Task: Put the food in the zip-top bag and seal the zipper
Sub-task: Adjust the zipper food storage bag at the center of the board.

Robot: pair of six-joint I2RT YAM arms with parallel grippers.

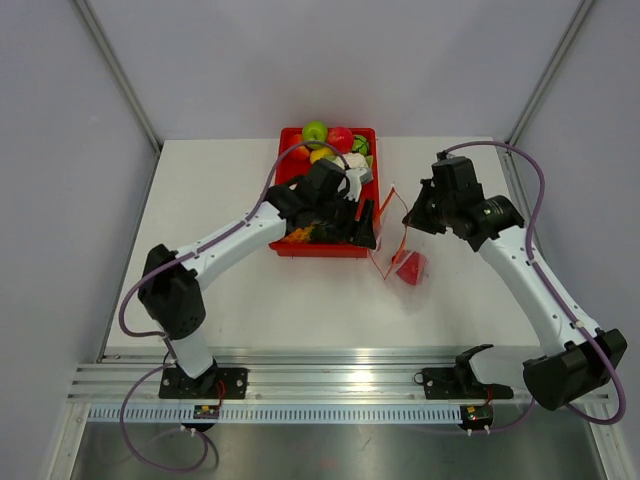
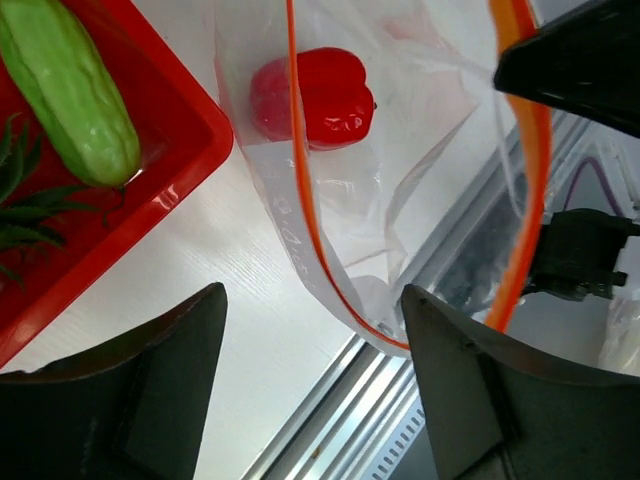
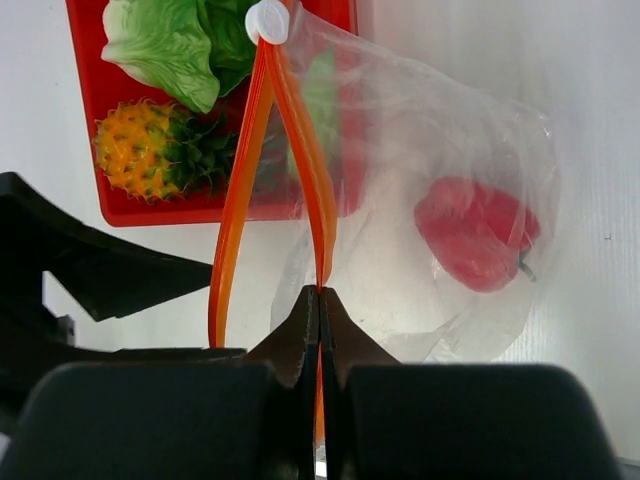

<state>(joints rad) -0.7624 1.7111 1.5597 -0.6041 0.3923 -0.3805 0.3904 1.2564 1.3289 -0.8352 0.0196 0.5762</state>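
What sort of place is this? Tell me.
Probably a robotics lab test cell: grey panels wall in a white table, an aluminium rail fronts it, and toy food sits in a red tray.

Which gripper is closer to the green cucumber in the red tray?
Left. The left gripper hangs open at the tray rim near the cucumber; the right gripper is past the bag, pinching its zipper.
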